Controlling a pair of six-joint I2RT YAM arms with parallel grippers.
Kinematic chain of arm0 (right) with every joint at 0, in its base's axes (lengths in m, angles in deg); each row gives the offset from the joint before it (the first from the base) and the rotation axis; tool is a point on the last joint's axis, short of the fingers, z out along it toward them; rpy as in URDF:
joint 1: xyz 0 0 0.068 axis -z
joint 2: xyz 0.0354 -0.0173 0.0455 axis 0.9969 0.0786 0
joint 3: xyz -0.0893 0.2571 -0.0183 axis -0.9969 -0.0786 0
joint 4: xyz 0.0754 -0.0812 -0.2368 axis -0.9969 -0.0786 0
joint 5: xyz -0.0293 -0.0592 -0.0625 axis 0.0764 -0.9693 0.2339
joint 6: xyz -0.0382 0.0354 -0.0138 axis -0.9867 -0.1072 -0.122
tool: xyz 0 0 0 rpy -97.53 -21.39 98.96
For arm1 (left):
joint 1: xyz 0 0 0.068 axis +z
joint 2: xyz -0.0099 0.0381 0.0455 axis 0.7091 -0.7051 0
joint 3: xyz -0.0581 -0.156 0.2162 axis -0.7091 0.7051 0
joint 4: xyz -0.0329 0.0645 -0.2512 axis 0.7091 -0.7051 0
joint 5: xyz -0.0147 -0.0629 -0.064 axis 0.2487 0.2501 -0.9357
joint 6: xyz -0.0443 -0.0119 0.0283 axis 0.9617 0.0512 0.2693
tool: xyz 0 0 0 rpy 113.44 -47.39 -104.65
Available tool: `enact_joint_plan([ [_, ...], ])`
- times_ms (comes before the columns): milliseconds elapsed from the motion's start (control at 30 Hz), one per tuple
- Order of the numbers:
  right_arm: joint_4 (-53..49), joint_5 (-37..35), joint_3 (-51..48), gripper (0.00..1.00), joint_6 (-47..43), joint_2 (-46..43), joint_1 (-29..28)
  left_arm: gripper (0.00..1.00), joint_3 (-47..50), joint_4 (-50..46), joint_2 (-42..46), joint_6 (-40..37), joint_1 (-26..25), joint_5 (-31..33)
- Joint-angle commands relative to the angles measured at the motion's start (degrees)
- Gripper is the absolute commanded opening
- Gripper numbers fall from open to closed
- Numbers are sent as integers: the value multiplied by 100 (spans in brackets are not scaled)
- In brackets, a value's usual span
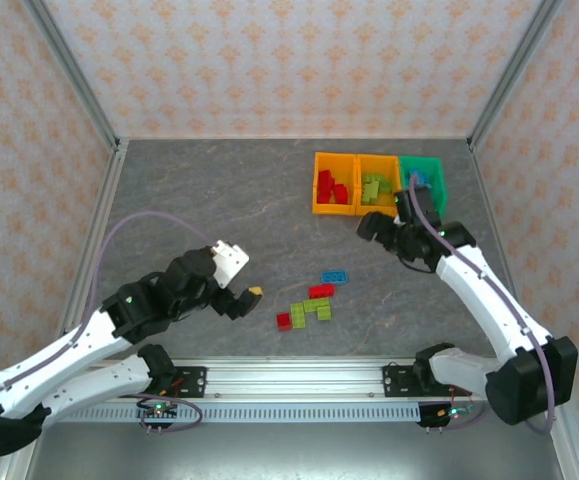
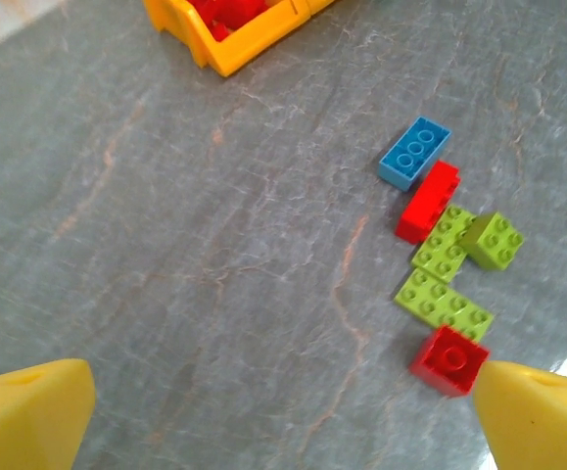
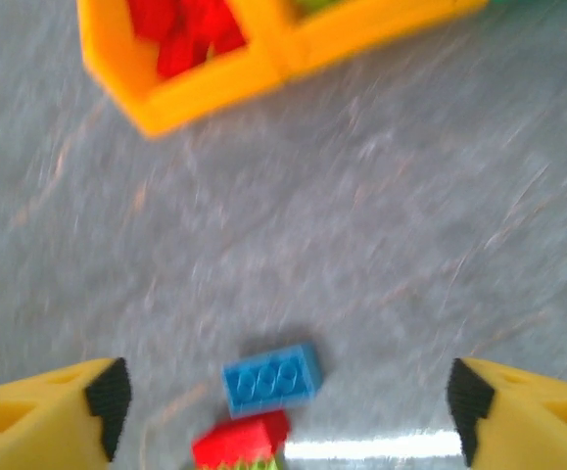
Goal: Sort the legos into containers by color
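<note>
Legos [image 1: 314, 303] stand partly sorted: you have some in the containers [image 1: 357, 158] and a loose cluster on the table [image 1: 199, 200], a grey, stone-patterned surface. Your left arm [image 1: 79, 350] reaches in from the near left corner. The left gripper [image 2: 283, 416] hangs over bare table just left of the loose cluster, its jaws wide apart with nothing between them. Your right arm [image 1: 489, 300] runs up the right side. The right gripper [image 3: 285, 409] sits above the table in front of the containers, its yellow fingers [image 3: 43, 421] spread wide and empty; note that its wrist view is blurred.

The three containers stand touching in a row at the far right. The left orange bin [image 1: 333, 209] holds red bricks and the middle orange bin [image 1: 377, 158] holds lime green ones. The green bin [image 1: 439, 185] shows blue and is partly hidden by the right arm.

Six loose bricks lie near the middle of the table, well apart from the bins:
- a blue brick [image 2: 414, 153], nearest the bins
- a long red brick [image 2: 428, 201] just beside it
- three lime green bricks [image 2: 444, 305] bunched against the red one
- a small red brick [image 2: 448, 359] touching the end of the long lime one, close by one yellow fingertip of the left gripper
</note>
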Motion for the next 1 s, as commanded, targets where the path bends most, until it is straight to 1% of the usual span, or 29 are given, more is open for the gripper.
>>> enact_joint_plan([
  [0,-666,530,-393,92,89,-348,-331,100,-280,-209,-461,1590,47,-625],
  [33,-663,655,-533,95,180,-444,-411,100,-268,-198,-646,2102,24,-721],
  [100,-691,778,-690,98,282,-572,-560,99,-146,-59,-995,2812,-89,-962],
  [167,-771,713,-764,99,314,-633,-605,99,76,271,-1266,3341,-365,-1011],
  [233,-811,647,-806,100,276,-623,-605,99,326,703,-1509,3692,-682,-956],
  [333,-799,593,-800,100,229,-486,-609,99,482,1083,-1977,3976,-1007,-816],
  [433,-773,514,-800,100,228,-327,-604,98,293,950,-2577,3952,-1343,-373],
  [600,-715,467,-800,100,237,-244,-604,96,262,1343,-3370,3921,-1414,-359],
  [667,-742,424,-791,100,215,-252,-601,93,245,1511,-3633,3914,-1409,-359],
  [767,-788,365,-787,100,197,-248,-600,84,95,1497,-3993,3832,-1407,-261],
  [800,-783,365,-799,100,189,-248,-609,79,74,1517,-4063,3803,-1407,-194],
  [900,-804,377,-826,100,193,-248,-606,62,51,1468,-4160,3739,-1411,27],
  [967,-825,385,-821,100,201,-257,-605,56,60,1407,-4169,3727,-1411,143],
])
